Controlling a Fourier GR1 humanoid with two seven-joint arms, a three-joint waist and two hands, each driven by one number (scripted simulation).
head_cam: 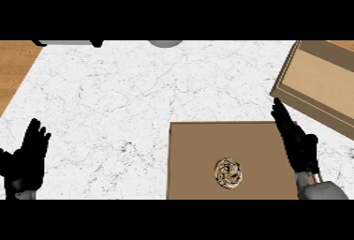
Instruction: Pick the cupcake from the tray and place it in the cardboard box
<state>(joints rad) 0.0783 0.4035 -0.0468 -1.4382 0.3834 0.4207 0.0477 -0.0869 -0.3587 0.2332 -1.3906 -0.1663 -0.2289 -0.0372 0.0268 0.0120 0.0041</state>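
Observation:
A small cupcake (228,173) with swirled brown and cream topping sits on a flat brown tray (200,150) at the lower middle of the white marble counter. The cardboard box (319,84) stands open at the upper right. My right hand (297,143) is open with straight fingers pointing away, over the tray's right edge, to the right of the cupcake and apart from it. Its fingertips reach close to the box's near corner. My left hand (27,157) rests open at the lower left, fingers up.
A grey round object (165,43) and a dark-edged item (66,42) show at the counter's far edge. Wood surface (14,65) lies beyond the counter's left edge.

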